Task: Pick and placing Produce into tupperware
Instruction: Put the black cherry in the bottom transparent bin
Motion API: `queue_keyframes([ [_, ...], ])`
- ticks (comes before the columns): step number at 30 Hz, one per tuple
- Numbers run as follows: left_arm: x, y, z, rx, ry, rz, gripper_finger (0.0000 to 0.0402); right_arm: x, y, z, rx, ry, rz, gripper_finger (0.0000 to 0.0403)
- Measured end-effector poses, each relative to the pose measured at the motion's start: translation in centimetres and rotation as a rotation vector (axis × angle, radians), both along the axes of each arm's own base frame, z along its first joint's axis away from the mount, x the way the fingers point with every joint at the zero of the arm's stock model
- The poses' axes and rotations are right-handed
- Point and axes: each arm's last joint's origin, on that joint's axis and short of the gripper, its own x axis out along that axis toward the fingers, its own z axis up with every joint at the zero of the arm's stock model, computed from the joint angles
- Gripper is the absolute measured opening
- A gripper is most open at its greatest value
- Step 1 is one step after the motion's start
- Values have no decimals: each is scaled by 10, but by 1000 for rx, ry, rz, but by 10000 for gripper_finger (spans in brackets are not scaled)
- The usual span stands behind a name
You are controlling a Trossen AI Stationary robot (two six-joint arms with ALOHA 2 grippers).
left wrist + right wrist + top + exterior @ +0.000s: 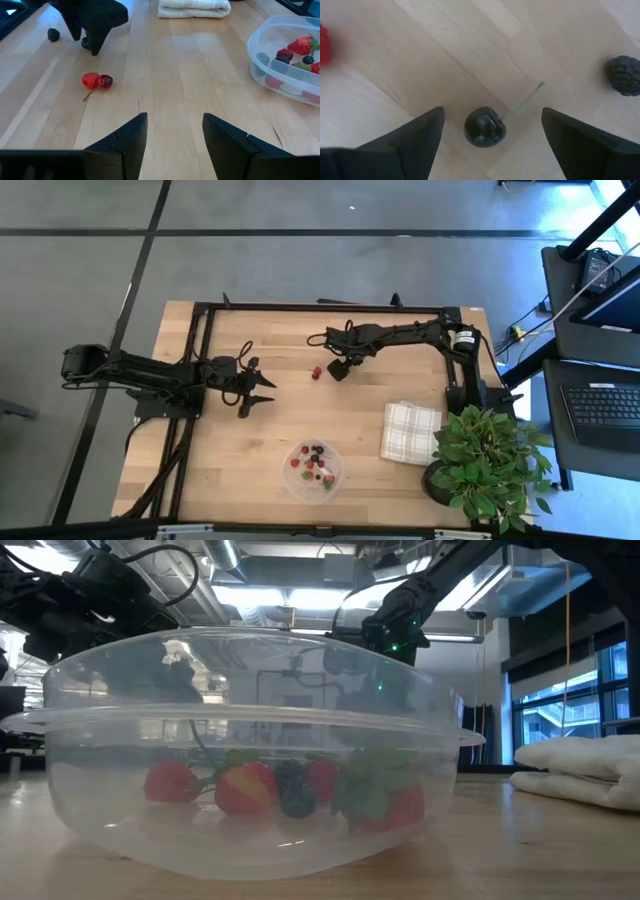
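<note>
Here the wooden desk point(250, 440) carries everything, ordered from largest to smallest. A potted plant point(490, 455) stands at the desk's near right corner, with a folded checked cloth point(410, 432) just beside it, toward the middle. The tupperware point(314, 470), a round clear container, sits near the middle of the near edge and already holds several red, dark and green pieces of produce point(280, 790). The left gripper point(258, 392) waits over the left half of the desk, its fingers spread and holding nothing. The right gripper point(490, 127) hangs low over the far middle of the desk, its fingers spread wide to either side of a dark cherry point(485, 127) with a green stem, apparently not yet touching it. A blackberry point(624, 75) lies near that cherry, and a red berry and a red cherry point(97, 80) lie touching each other a little toward the left arm. The step in hand appears to be the pick of the dark cherry. The next move probably calls for lowering the fingers until they flank the fruit and closing gently, since a small round piece may roll aside; then a carry toward the near edge and a release above the tupperware.
</note>
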Motion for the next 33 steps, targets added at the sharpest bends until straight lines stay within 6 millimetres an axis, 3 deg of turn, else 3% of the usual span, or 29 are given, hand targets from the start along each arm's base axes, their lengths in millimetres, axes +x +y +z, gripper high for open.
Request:
queue_keyframes([
  [33, 0, 0, 0, 0, 0, 0, 185, 1, 0, 0, 27, -27, -47, 330],
])
